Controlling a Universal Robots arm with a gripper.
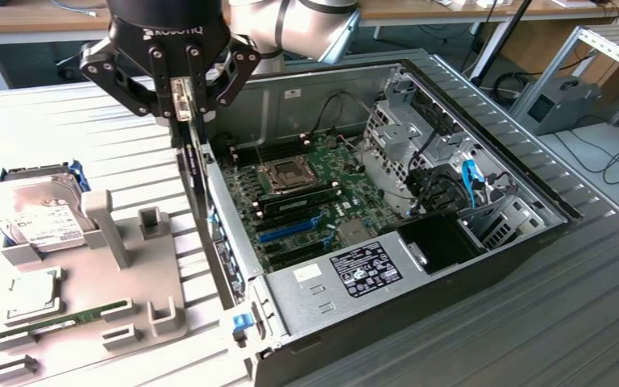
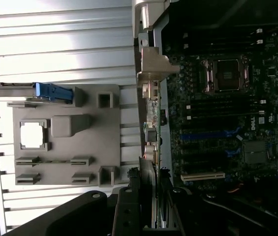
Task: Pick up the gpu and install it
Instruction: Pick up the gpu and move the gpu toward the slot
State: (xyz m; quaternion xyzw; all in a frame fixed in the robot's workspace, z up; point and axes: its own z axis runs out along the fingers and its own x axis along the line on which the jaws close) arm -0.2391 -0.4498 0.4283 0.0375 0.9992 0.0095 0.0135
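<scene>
The gripper (image 1: pixel 186 111) is clamped on the gpu (image 2: pixel 151 123), which stands edge-on between the two fingers (image 2: pixel 129 216), clear of every surface. In the wrist view the card's silver end bracket (image 2: pixel 153 69) points away from the fingers. The card hangs over the side wall of the open computer case (image 1: pixel 417 322) that faces the grey fixture (image 1: pixel 159 298), roughly in line with that wall. In the exterior view the gripper is above the far end of this wall, towards the far edge of the ribbed metal worktop (image 1: pixel 567 322). The case lies on its side on the worktop with the motherboard (image 1: pixel 321 185) exposed. The blue expansion slots (image 1: pixel 288 230) sit on the part of the board nearer the worktop's near edge. The fixture lies just beside the case, towards the exterior view's left edge of the worktop. A hard drive (image 1: pixel 32 211) in a blue carrier stands at the fixture's far corner.
</scene>
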